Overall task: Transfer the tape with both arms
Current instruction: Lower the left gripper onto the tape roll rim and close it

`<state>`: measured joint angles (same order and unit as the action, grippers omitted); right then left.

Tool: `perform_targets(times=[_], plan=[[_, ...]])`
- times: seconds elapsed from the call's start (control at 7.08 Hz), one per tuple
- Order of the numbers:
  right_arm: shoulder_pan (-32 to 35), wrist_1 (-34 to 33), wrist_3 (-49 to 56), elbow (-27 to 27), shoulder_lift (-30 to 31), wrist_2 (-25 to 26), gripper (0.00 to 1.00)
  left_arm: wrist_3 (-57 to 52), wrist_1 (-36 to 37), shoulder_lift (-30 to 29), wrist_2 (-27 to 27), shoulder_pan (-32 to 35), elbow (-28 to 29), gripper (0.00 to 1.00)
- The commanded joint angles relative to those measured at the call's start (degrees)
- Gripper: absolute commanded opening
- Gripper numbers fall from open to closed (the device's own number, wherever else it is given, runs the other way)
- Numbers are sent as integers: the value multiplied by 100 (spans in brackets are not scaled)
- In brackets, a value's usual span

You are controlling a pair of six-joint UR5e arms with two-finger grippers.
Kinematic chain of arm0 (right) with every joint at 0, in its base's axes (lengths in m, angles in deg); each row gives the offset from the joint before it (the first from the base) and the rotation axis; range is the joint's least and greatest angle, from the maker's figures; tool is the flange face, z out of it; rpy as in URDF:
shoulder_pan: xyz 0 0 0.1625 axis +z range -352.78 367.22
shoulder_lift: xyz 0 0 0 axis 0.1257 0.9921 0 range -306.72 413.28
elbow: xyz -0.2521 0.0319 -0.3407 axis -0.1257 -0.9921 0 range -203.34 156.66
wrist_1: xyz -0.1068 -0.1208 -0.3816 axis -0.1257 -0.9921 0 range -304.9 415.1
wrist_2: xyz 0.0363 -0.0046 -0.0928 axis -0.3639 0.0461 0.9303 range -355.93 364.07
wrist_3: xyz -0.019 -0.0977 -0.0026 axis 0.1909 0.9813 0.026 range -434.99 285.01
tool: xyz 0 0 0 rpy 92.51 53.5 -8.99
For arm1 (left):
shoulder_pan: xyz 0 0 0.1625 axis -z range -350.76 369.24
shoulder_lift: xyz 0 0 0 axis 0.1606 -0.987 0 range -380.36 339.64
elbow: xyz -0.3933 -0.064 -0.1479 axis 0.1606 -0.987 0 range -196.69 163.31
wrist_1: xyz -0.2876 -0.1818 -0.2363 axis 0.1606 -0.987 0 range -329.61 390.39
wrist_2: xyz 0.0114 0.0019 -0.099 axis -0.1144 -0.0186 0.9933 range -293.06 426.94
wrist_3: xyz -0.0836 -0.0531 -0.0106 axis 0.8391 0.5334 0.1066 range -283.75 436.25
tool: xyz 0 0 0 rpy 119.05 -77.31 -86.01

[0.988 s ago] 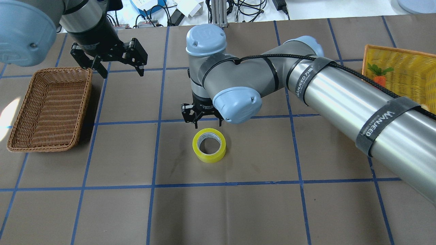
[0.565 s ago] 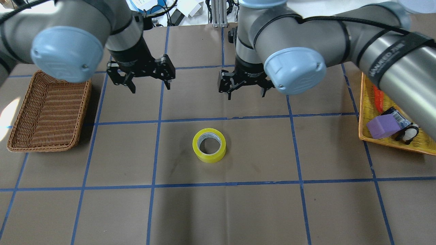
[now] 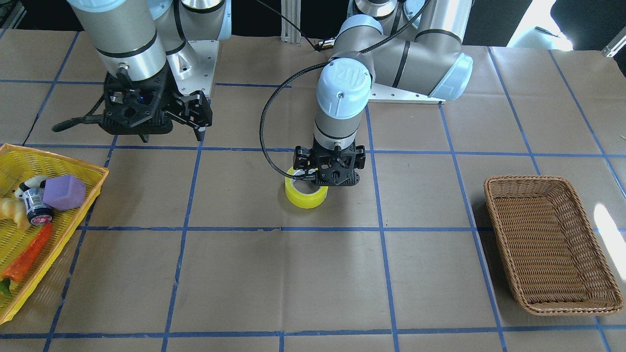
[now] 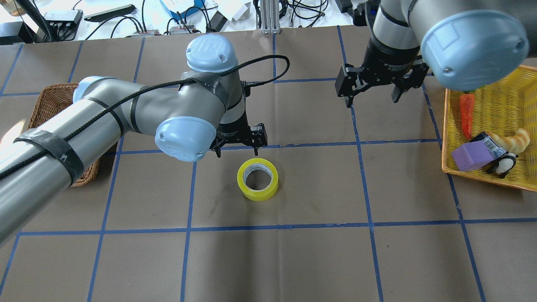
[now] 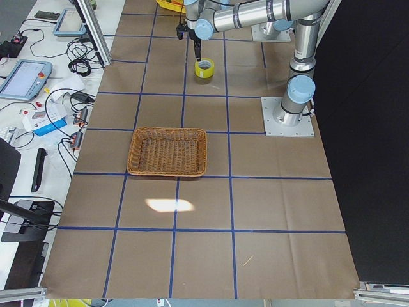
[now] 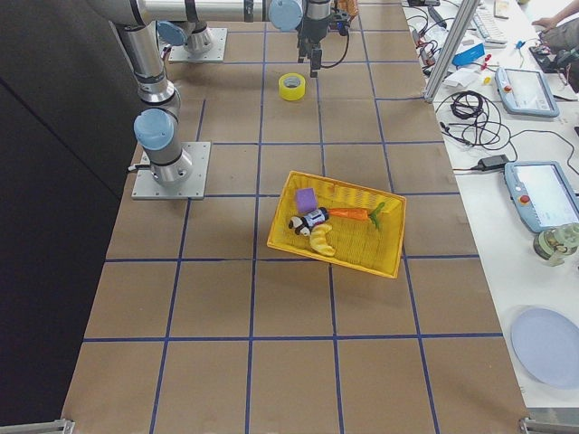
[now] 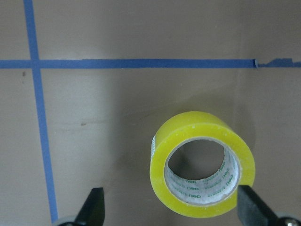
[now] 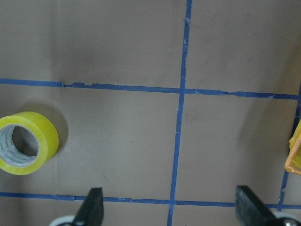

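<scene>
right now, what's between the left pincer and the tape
Nothing but bare brown paper. The left wrist view shows the tape lying just ahead of the open left pincer, with no other object in the gap.

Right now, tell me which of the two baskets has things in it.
The yellow basket, on the robot's right: it holds a purple block, a carrot and more. The brown wicker basket shows nothing inside.

The tape [image 4: 262,193] is bright yellow with a grey-white core; the brown table [image 4: 293,260] carries a blue grid.
</scene>
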<state>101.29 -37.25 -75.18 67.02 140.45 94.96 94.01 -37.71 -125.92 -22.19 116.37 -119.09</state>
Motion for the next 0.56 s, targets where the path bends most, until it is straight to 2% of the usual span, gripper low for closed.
perform_targets(times=[0.0, 0.28, 0.42], plan=[[-187, 86, 255, 43, 107, 43, 100, -35, 603, -324, 27, 63, -324, 100], [-205, 77, 465, 43, 169, 297, 100, -88, 587, -578, 27, 80, -350, 94], [-214, 86, 475, 43, 178, 289, 100, -167, 587, -693, 36, 89, -341, 84]])
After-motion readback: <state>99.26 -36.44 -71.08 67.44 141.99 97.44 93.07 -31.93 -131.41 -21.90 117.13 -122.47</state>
